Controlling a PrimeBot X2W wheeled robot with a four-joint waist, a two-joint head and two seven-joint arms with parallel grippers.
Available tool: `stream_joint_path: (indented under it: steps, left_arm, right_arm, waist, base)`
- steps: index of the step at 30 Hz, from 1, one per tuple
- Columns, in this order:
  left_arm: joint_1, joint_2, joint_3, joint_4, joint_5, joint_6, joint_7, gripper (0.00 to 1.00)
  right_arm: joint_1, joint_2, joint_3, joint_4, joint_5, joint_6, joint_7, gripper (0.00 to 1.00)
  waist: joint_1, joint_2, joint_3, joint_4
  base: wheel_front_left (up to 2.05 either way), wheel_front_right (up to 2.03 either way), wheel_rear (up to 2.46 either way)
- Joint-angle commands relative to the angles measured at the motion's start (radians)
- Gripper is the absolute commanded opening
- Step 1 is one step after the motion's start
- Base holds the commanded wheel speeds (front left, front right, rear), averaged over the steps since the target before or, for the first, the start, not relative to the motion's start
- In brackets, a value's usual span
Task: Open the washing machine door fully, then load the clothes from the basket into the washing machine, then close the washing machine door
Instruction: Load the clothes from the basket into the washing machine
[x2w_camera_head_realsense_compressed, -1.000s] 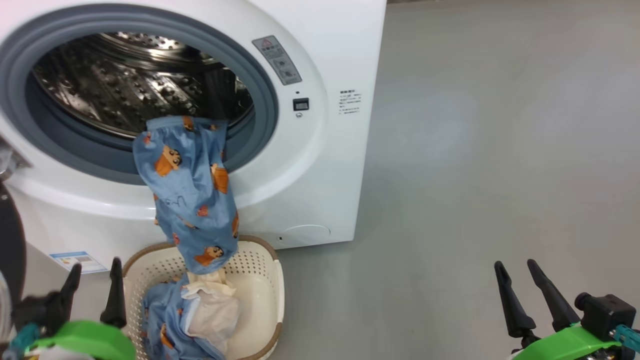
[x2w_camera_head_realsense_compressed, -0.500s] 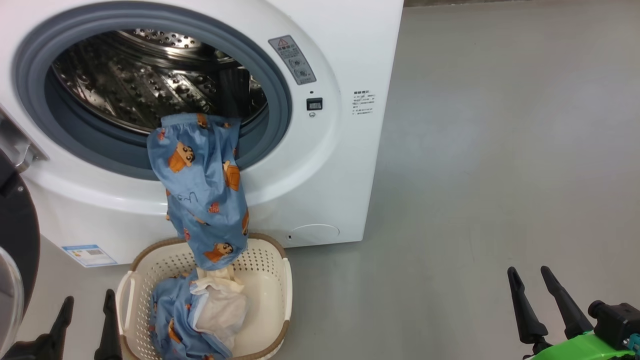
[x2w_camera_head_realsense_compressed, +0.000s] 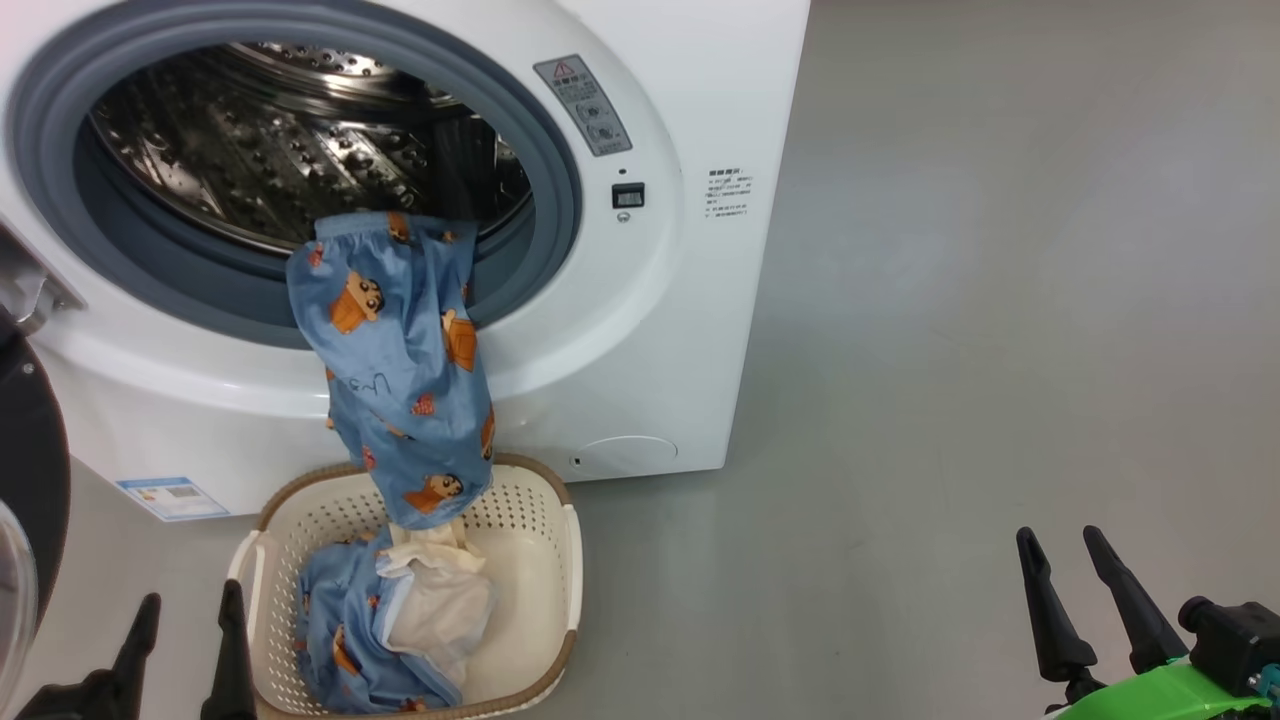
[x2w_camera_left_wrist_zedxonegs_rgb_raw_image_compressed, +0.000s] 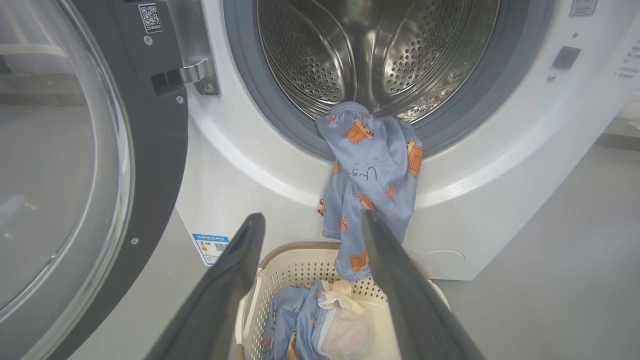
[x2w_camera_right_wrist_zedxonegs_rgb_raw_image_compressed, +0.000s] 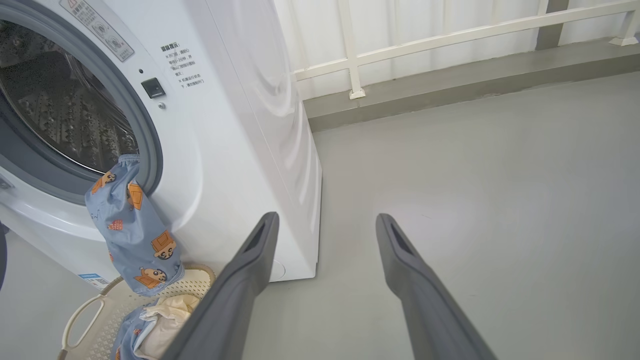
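Observation:
The white washing machine (x2w_camera_head_realsense_compressed: 690, 330) stands with its steel drum (x2w_camera_head_realsense_compressed: 300, 150) exposed. Its black washing machine door (x2w_camera_head_realsense_compressed: 30, 470) is swung out at the far left, and its glass bowl (x2w_camera_left_wrist_zedxonegs_rgb_raw_image_compressed: 50, 150) shows in the left wrist view. One light blue garment (x2w_camera_head_realsense_compressed: 400, 370) with orange prints hangs from the drum's lip down into the basket (x2w_camera_head_realsense_compressed: 530, 560). The other clothes (x2w_camera_head_realsense_compressed: 345, 630), blue and cream, lie inside the basket. My left gripper (x2w_camera_head_realsense_compressed: 191, 590) stands open beside the basket's left handle, holding nothing. Far right over the floor, my right gripper (x2w_camera_head_realsense_compressed: 1058, 532) is open too.
Bare grey floor (x2w_camera_head_realsense_compressed: 950, 350) stretches to the right of the machine. A white railing (x2w_camera_right_wrist_zedxonegs_rgb_raw_image_compressed: 450, 37) on a low grey kerb runs behind it. The door hinge (x2w_camera_left_wrist_zedxonegs_rgb_raw_image_compressed: 192, 75) sits at the opening's left. A small blue label (x2w_camera_head_realsense_compressed: 165, 497) marks the machine's lower left corner.
The head view has shifted a little. My left gripper has drawn back toward the bottom edge, and its green wrist has left the view. The garment hangs as before.

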Motion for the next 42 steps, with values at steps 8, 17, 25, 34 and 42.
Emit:
stream_joint_path:
  steps: [8,17,25,34,42]
  left_arm:
    - [-0.073,0.025,-0.027,0.064,-0.048,-0.002,-0.006,1.0]
    - [-0.204,0.06,-0.112,0.204,-0.101,-0.002,-0.006,1.0]
    - [-0.349,0.116,-0.181,0.314,-0.151,-0.002,-0.006,1.0]
    - [-0.556,0.205,-0.306,0.441,-0.241,-0.002,-0.006,1.0]
    - [-0.702,0.271,-0.439,0.497,-0.369,-0.002,-0.006,1.0]
  right_arm:
    - [-0.06,0.007,0.02,-0.031,-0.012,0.002,-0.005,1.0]
    - [-0.118,0.05,0.031,-0.042,-0.022,0.002,-0.005,1.0]
    - [-0.182,0.069,0.04,-0.052,-0.027,0.002,-0.005,1.0]
    - [-0.252,0.093,0.065,-0.066,-0.037,0.002,-0.005,1.0]
    - [-0.291,0.109,0.083,-0.073,-0.043,0.002,-0.005,1.0]
  waist:
    - [0.0,0.0,0.058,-0.01]
    - [0.0,0.0,0.177,-0.028]
    - [0.0,0.0,0.287,-0.051]
    - [0.0,0.0,0.406,-0.089]
    - [0.0,0.0,0.472,-0.113]
  base:
    - [0.0,0.0,0.0]
    - [0.0,0.0,0.0]
    - [0.0,0.0,0.0]
    - [0.0,0.0,0.0]
    - [0.0,0.0,0.0]
